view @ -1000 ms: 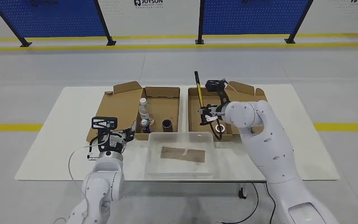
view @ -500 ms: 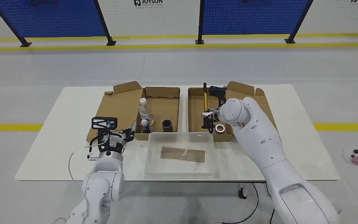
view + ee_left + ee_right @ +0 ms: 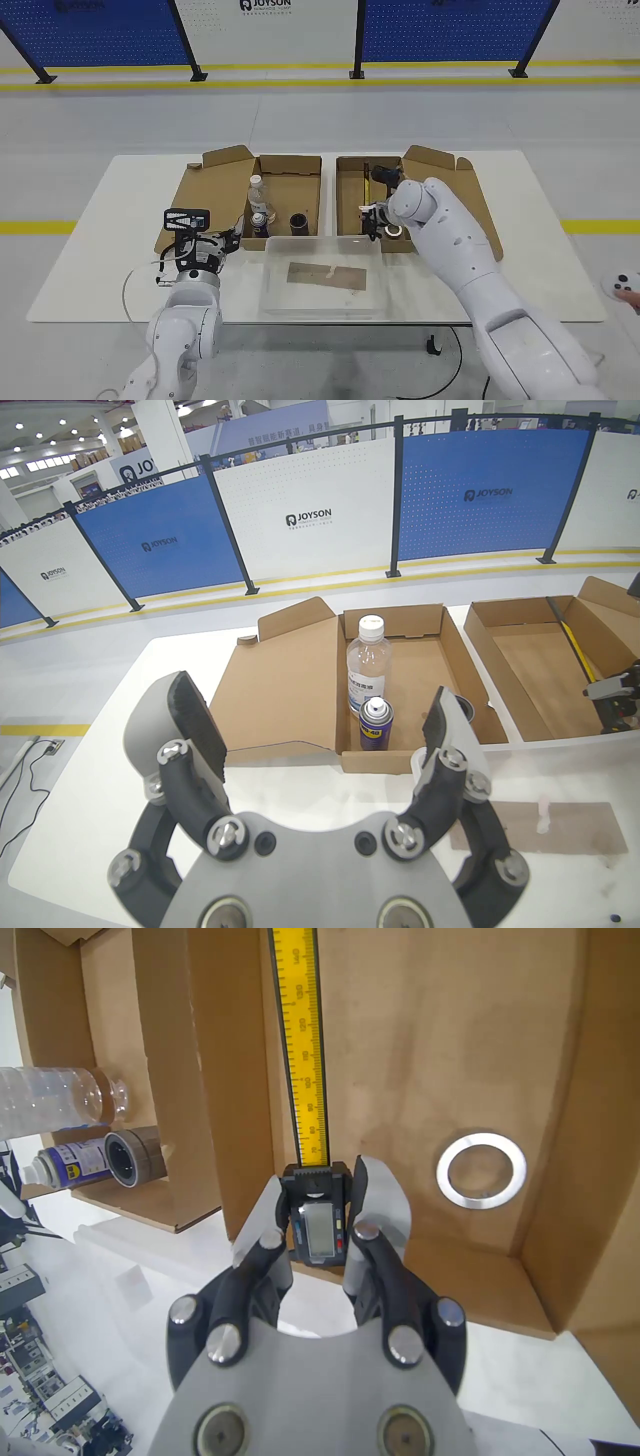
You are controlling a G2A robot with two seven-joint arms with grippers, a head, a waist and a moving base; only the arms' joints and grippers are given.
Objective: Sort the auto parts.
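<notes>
Clamping the digital caliper (image 3: 306, 1103) by its display, the right end effector (image 3: 320, 1183) holds it in the right cardboard box (image 3: 450, 1053) near a metal ring (image 3: 442, 1173); the left end effector (image 3: 310, 690) hangs wide open.

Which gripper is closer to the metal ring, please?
Right. The right gripper, shut on the caliper, is at the box holding the metal ring; the left gripper hangs open before the other box.
</notes>
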